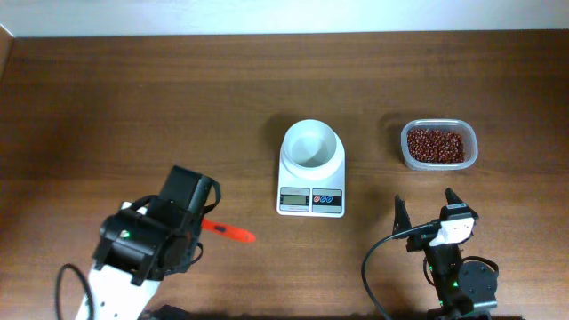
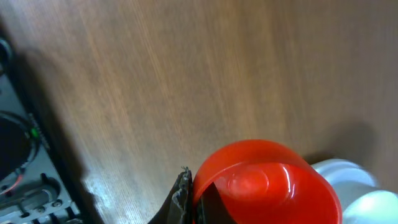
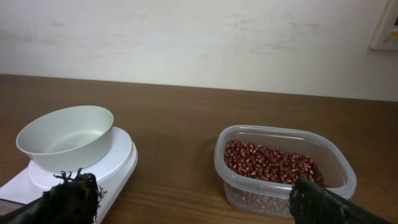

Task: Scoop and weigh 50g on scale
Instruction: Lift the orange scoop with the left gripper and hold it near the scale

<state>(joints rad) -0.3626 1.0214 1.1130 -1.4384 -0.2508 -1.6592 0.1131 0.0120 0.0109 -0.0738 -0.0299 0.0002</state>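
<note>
Your left claw (image 2: pixel 189 208) is clenched on a red scoop (image 2: pixel 267 186), over the tabletop (image 1: pixel 133 107), well left of the scale (image 1: pixel 311 201). A white bowl (image 1: pixel 311 147) sits on the scale. The beans (image 1: pixel 436 145) lie in the clear tub (image 1: pixel 405 153), right of the scale and apart from it. Your right claw (image 1: pixel 425 206) is released, jaws wide, near the tub's front.

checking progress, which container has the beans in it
The clear tub right of the scale holds the beans; the white bowl on the scale is empty.
</note>
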